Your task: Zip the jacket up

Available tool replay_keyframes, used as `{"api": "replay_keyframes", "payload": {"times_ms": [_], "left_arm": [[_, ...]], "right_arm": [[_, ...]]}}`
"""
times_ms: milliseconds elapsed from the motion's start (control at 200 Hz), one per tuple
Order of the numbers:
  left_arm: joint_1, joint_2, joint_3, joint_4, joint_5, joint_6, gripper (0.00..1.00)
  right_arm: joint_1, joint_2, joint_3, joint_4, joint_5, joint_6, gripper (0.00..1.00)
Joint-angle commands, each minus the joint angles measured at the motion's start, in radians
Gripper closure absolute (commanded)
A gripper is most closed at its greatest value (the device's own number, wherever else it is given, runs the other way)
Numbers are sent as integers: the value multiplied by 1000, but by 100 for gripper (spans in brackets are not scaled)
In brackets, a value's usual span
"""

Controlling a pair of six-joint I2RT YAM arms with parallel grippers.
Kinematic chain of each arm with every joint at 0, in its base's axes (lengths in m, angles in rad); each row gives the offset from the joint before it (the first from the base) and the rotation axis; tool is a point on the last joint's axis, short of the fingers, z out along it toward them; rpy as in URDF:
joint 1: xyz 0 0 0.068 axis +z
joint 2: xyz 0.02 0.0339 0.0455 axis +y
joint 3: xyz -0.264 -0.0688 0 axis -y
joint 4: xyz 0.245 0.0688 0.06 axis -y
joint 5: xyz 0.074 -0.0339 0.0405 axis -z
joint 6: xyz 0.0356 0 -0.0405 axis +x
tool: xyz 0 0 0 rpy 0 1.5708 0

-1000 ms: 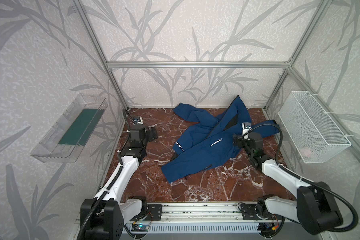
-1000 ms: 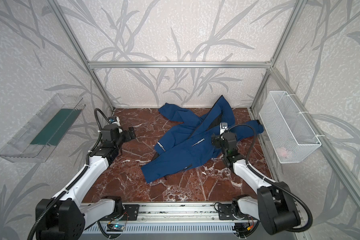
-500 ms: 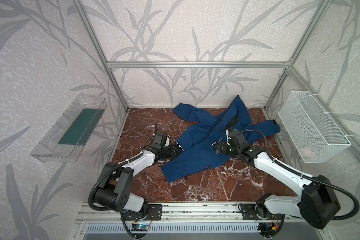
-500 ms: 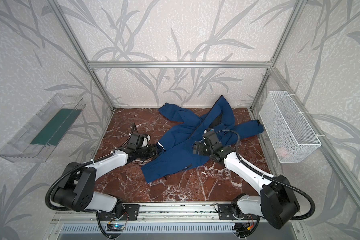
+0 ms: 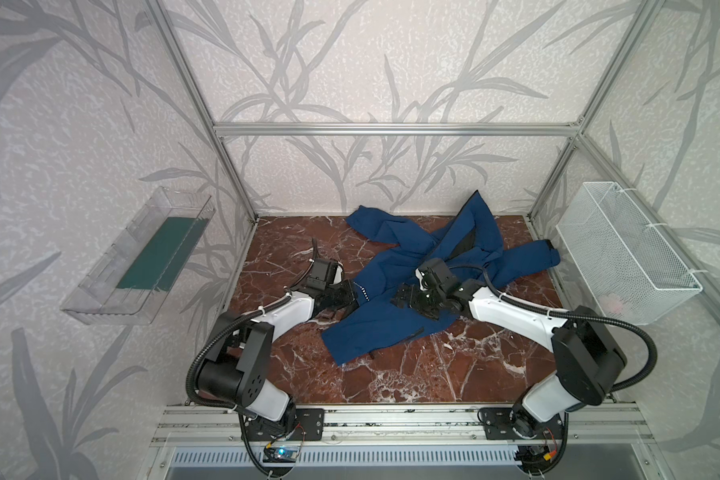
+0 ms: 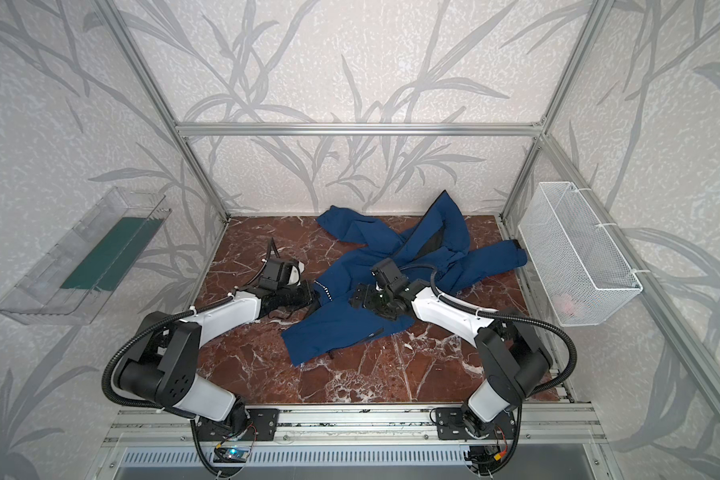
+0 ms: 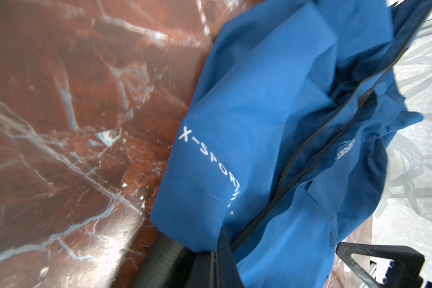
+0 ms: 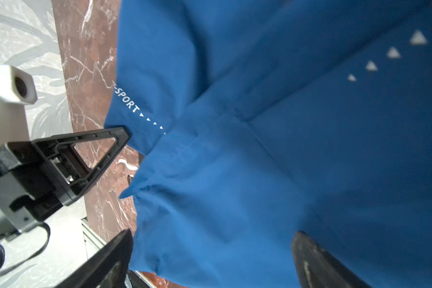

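Left gripper (image 5: 352, 296) clamped on the navy jacket (image 5: 395, 316) edge; right gripper (image 5: 402, 296) gapes wide above it. Jacket sprawls unzipped on marble tabletop (image 5: 412, 374). Fabric judged light, limp, slippery; grip beside zipper (image 7: 307, 159).

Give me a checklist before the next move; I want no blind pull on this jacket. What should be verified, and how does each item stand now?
1. Left gripper shut at the jacket edge, by the white lettering: ok.
2. Fabric really clamped in the left gripper: cannot tell.
3. Right gripper open over the jacket, holding nothing: ok.
4. Zipper in view: ok; where its pull sits: cannot tell.
5. Jacket spread flat on the table: not ok; it lies rumpled, with its sleeves folded.
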Motion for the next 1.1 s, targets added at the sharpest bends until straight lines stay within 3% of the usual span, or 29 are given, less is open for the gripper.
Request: {"api": "replay_keyframes", "payload": {"times_ms": [0,220,380,605,680,805,910,1010,1095], "left_arm": [[-3,-33,35,-20,-24,12,100],[-3,-52,9,-14,2,-12,100],[-3,-96,-23,-7,-9,-14,100],[-3,-139,-51,-9,-26,-8,100],[-3,-150,-55,-17,-29,-5,100],[-3,-169,-62,-24,-30,-2,100],[-3,-180,-68,-25,-35,-2,100],[-3,-191,-72,-31,-42,-1,100],[-3,-200,-76,-31,-46,1,100]], "right_arm": [[34,69,162,-195,149,11,0],[47,283,411,-370,206,101,11],[47,353,460,-336,200,123,23],[45,434,496,-359,224,141,31],[42,430,489,-342,226,136,30],[43,420,509,-347,218,120,15],[42,406,504,-319,211,125,9],[29,442,507,-287,170,144,9],[3,508,554,-322,107,128,17]]}}
